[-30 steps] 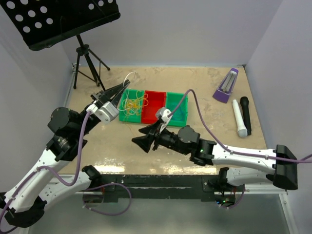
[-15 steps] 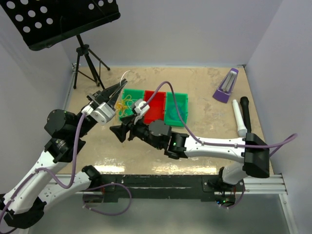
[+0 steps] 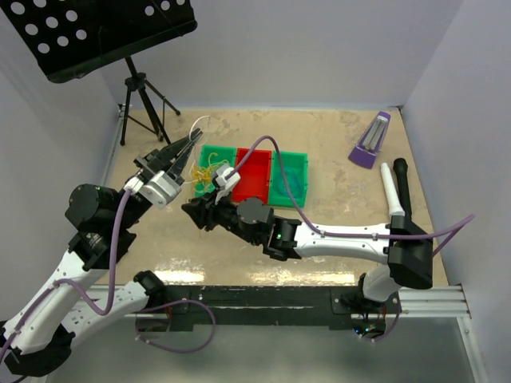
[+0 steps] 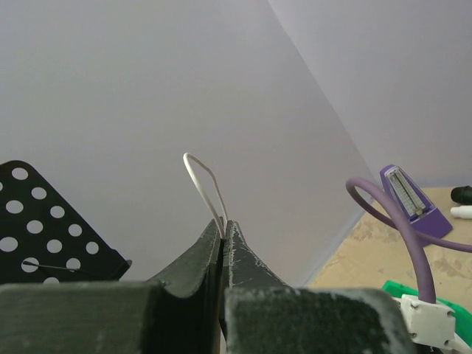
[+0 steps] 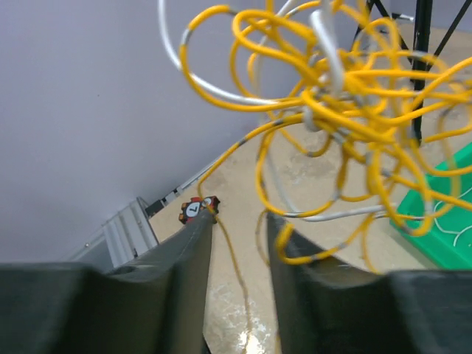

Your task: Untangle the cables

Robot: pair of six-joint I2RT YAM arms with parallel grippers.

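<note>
My left gripper (image 3: 190, 142) is raised over the left green bin (image 3: 214, 153) and shut on a thin white cable (image 4: 199, 173), whose loop sticks up past the closed tips (image 4: 223, 225). Below it hangs a tangle of yellow and white cables (image 3: 204, 172). In the right wrist view this knot (image 5: 346, 96) fills the upper half. My right gripper (image 3: 189, 209) sits just below and near the tangle. It is open (image 5: 240, 221), with a loose yellow strand (image 5: 234, 258) trailing down through the gap. No blue-teal cable shows clearly.
A red bin (image 3: 257, 174) and a second green bin (image 3: 289, 180) stand beside the left one. A black music stand (image 3: 104, 32) on a tripod (image 3: 144, 104) is at the back left. A purple metronome (image 3: 371, 140), a white microphone (image 3: 390, 191) and a black microphone (image 3: 402, 185) lie at the right.
My right arm has swung left from the table's middle to just under the tangle, and its jaws have narrowed. The left gripper has barely moved, still holding the white cable.
</note>
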